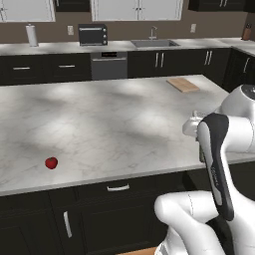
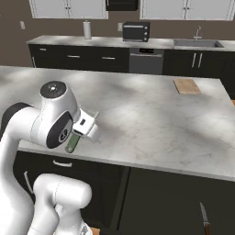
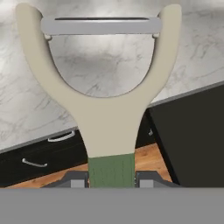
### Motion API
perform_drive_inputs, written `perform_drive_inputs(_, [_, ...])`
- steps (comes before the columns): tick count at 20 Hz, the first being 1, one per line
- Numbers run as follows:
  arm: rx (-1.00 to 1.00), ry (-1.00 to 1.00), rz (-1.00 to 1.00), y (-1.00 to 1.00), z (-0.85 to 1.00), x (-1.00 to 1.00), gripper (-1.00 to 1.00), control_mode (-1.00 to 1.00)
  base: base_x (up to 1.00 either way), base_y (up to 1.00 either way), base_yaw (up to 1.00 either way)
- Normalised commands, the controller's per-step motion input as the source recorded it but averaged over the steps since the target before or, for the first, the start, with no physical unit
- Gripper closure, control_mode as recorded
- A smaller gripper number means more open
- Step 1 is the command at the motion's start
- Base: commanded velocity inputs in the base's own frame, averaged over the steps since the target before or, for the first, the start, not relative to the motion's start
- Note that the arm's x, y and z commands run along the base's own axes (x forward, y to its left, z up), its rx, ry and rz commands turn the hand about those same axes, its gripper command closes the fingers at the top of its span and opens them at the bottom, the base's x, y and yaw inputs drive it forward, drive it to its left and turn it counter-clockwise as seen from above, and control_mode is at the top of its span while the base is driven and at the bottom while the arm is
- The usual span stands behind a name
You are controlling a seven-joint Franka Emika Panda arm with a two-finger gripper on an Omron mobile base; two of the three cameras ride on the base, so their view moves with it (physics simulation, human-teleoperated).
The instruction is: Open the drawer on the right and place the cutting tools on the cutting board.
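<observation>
Gripper [image 3: 111,180] fingers are clamping the green handle of a peeler [image 3: 107,109], a Y-shaped tool whose cream fork is spreading toward 12 o'clock and carrying a grey blade bar across its tips. It is hanging over the marble counter [image 1: 99,119] edge. At 1 o'clock on the counter in the right base view, the cutting board [image 2: 186,86] is lying flat, well apart. A brown-handled knife [image 2: 204,220] is sitting in the dark drawer [image 2: 174,202] at 5 o'clock.
</observation>
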Motion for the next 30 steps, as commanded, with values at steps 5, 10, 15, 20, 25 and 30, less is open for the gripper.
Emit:
perform_drive_inputs(5, [-0.01,0.04,0.0,0.0,-0.08,-0.06,1.0,1.0,-0.56,0.03,0.06])
perform_drive_inputs(10, [0.0,0.0,0.0,0.0,0.0,0.0,1.0,1.0,-0.84,0.12,0.08])
perform_drive_inputs(15, [0.0,0.0,0.0,0.0,0.0,0.0,1.0,1.0,-0.82,0.05,0.01])
perform_drive_inputs(20, [0.0,0.0,0.0,0.0,0.0,0.0,1.0,1.0,-0.7,-0.35,-0.29])
perform_drive_inputs(25, [0.0,0.0,0.0,0.0,0.0,0.0,1.0,1.0,-0.48,-0.82,-0.38])
perform_drive_inputs(30, [0.0,0.0,0.0,0.0,0.0,0.0,1.0,1.0,-0.23,-0.33,-0.43])
